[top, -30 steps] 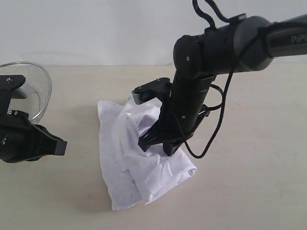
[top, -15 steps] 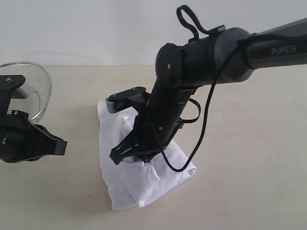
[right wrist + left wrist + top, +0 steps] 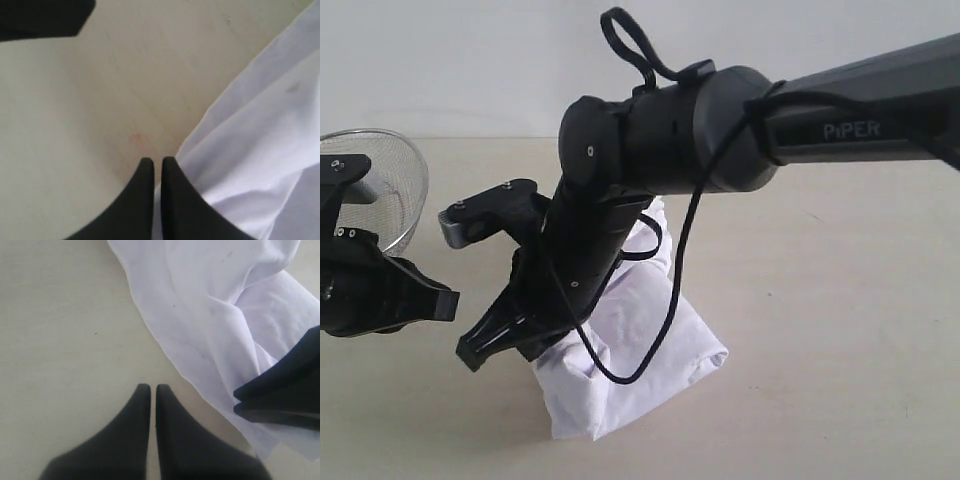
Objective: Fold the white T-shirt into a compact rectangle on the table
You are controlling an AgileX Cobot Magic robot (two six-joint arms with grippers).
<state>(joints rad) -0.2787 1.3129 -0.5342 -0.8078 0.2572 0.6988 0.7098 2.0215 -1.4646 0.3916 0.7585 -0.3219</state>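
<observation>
The white T-shirt (image 3: 665, 345) lies bunched in a rough block on the table (image 3: 840, 300); its lettering is hidden. My right gripper (image 3: 470, 355) has reached across to the left. It is shut, low over the table at the shirt's left edge, and its arm covers much of the cloth. In the right wrist view the gripper (image 3: 153, 161) pinches the shirt's cloth, with bare table beside it. My left gripper (image 3: 448, 303) is shut on nothing, over bare table (image 3: 60, 340) close to the shirt's edge (image 3: 210, 315).
A round wire-mesh basket (image 3: 395, 165) stands at the far left behind my left arm. A white wall runs along the back of the table. My two grippers are a short distance apart.
My right arm swept left across the shirt, from its middle to its left edge. It drew a raised fold of cloth along with it. The left arm has stayed put.
</observation>
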